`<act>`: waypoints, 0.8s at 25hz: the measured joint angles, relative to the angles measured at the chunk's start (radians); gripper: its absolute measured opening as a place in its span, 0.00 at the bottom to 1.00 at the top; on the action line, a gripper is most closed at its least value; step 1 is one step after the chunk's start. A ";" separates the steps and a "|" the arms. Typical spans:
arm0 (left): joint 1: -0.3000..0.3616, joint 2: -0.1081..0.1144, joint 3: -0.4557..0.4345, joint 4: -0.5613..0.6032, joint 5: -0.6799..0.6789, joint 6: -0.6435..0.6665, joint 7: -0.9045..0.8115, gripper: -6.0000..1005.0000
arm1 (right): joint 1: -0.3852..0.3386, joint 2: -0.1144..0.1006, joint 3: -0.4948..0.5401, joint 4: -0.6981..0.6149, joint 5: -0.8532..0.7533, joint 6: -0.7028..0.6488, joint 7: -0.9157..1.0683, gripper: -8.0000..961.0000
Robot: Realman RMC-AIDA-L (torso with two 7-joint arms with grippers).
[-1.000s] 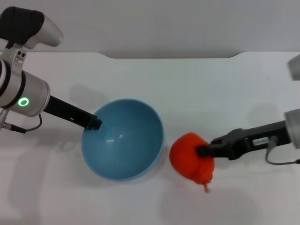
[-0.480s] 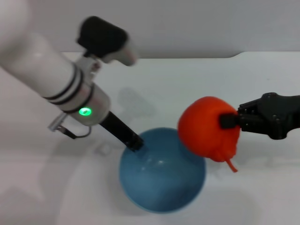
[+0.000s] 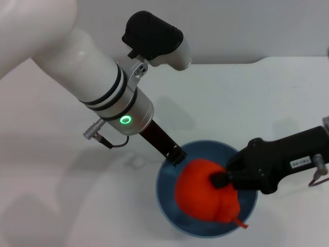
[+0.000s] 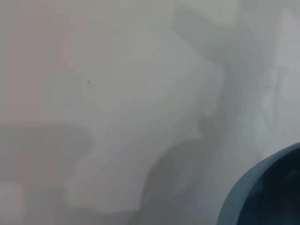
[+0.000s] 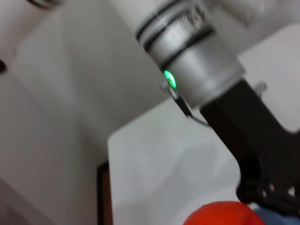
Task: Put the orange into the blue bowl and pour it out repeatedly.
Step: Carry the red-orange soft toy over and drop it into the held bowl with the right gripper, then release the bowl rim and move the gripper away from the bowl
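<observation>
While the left tool grips the far-left rim of the blue bowl and appears to hold it just off the white bench, the right tool comes in from the robot's right with its fingers closed on the orange. The fruit is at the bowl's mouth, over the hollow, though I cannot tell whether it touches the bottom. The relation that matters is simple: the orange lies directly beyond the right tool's tips, toward the left arm, with the bowl beneath it. The right arm is the one that has the fruit; the left has only the rim. The orange is lumpy and nearly round, so it has no strong long axis. Its thin stem points toward the robot and a little to its right, past the bowl's edge. Judging by this, the release is the step in hand, and the fruit should drop into the bowl once freed.
</observation>
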 joint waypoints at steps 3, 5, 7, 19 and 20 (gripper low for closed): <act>0.000 0.001 -0.003 0.003 0.000 0.006 0.000 0.01 | 0.003 0.002 -0.026 -0.001 -0.023 0.029 0.019 0.04; 0.001 0.002 -0.004 0.004 0.001 0.008 0.000 0.01 | 0.002 0.002 -0.027 -0.010 -0.023 0.032 0.026 0.08; 0.002 0.003 -0.004 0.005 0.000 0.008 -0.001 0.01 | -0.001 0.002 -0.025 -0.019 -0.023 0.032 0.036 0.15; -0.010 0.001 0.044 -0.052 0.010 -0.068 -0.002 0.01 | -0.039 -0.001 0.266 -0.023 -0.019 0.052 0.088 0.45; -0.015 0.000 0.053 -0.065 0.010 -0.083 -0.002 0.01 | -0.048 -0.002 0.279 -0.023 -0.019 0.058 0.087 0.47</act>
